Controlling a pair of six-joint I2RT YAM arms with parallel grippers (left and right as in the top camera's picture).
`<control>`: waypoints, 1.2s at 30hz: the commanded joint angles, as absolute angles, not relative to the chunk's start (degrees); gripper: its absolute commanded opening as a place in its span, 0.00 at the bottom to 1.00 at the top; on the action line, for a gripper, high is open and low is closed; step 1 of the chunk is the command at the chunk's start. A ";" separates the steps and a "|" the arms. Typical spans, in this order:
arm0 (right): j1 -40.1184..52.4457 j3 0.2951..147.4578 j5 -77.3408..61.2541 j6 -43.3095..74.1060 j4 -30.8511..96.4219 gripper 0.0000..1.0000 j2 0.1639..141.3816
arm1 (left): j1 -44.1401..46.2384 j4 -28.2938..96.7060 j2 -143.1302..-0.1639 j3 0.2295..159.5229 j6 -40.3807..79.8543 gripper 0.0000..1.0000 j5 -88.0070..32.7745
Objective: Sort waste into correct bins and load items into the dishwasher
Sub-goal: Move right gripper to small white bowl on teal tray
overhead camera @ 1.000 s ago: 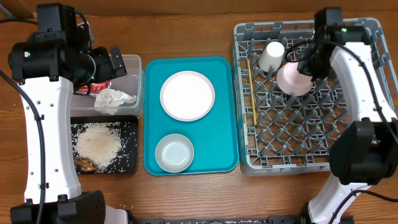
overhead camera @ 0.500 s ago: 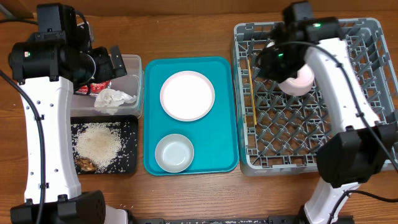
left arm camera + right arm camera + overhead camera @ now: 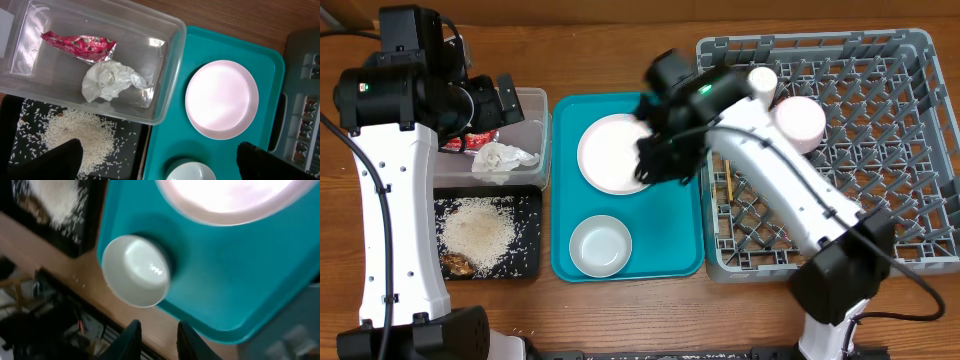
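L gripper [image 3: 162,162] hangs wide open, holding nothing, over the far-left clear tub [image 3: 533,110]. The red wrapper [image 3: 77,44] + napkin [image 3: 112,82] lie in it. The near-left black tray [image 3: 525,200] has the rice [image 3: 477,232] + brown scraps [image 3: 458,264]. So the waste looks sorted. In the middle, the teal tray [image 3: 675,240] still holds the pink plate [image 3: 610,160] (far) + small bowl [image 3: 600,245] (near): 2 left to load. R gripper [image 3: 157,341] is above the plate's right edge, a bit open, empty. On the right, the rack [image 3: 880,240] already has the cup [image 3: 761,80], pink bowl [image 3: 800,122] + chopsticks [image 3: 728,185].

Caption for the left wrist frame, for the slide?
Clear tub holds red wrapper and crumpled napkin; rice on black tray, pink plate on teal tray.
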State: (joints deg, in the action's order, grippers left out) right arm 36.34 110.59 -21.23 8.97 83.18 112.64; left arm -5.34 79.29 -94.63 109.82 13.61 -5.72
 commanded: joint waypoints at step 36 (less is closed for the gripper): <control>58.00 87.09 -15.31 16.86 47.59 0.33 111.24 | -5.23 79.26 -95.04 109.86 14.39 1.00 -5.37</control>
State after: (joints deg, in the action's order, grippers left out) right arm 57.52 88.51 -18.96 16.29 49.56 112.64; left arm -5.34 79.29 -94.63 109.82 13.61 -5.74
